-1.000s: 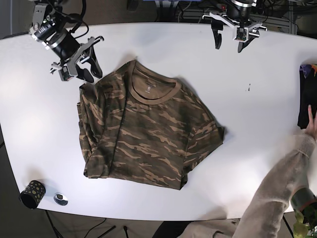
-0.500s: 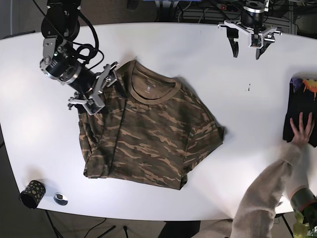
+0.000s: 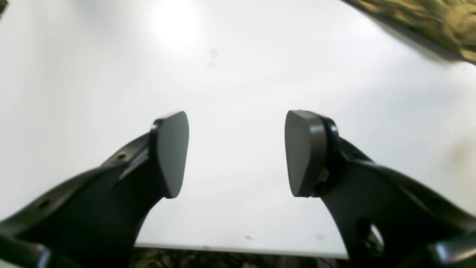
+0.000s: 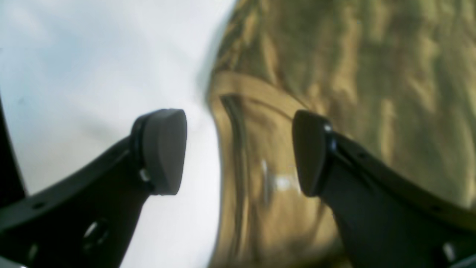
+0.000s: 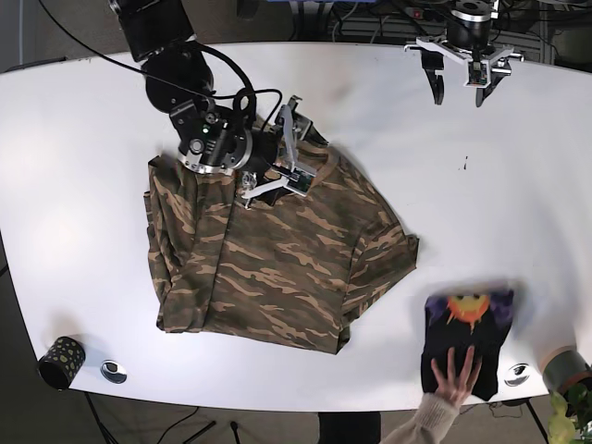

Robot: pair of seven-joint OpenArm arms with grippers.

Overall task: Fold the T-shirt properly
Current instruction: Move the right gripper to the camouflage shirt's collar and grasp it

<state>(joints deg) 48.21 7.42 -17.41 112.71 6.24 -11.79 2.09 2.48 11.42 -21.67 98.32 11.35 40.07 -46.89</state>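
The camouflage T-shirt (image 5: 277, 250) lies spread on the white table (image 5: 74, 139), sleeves partly tucked in and collar toward the back. My right gripper (image 5: 294, 150) hovers open just over the collar. In the right wrist view its fingers (image 4: 163, 149) straddle the tan collar band (image 4: 230, 123) and hold nothing. At the back right, my left gripper (image 5: 460, 88) stands open over bare table. The left wrist view shows the left gripper (image 3: 238, 152) empty, with an edge of the T-shirt (image 3: 427, 22) at the top right.
A person's hand (image 5: 455, 379) rests on a folded black shirt with an orange print (image 5: 464, 335) at the front right. A dotted black cup (image 5: 60, 361) and a small round lid (image 5: 113, 371) sit at the front left. A green cup (image 5: 564, 366) stands at the right edge.
My right arm has swung right from the shirt's shoulder to over the collar. The hand has slid the black shirt from the right edge to the front right.
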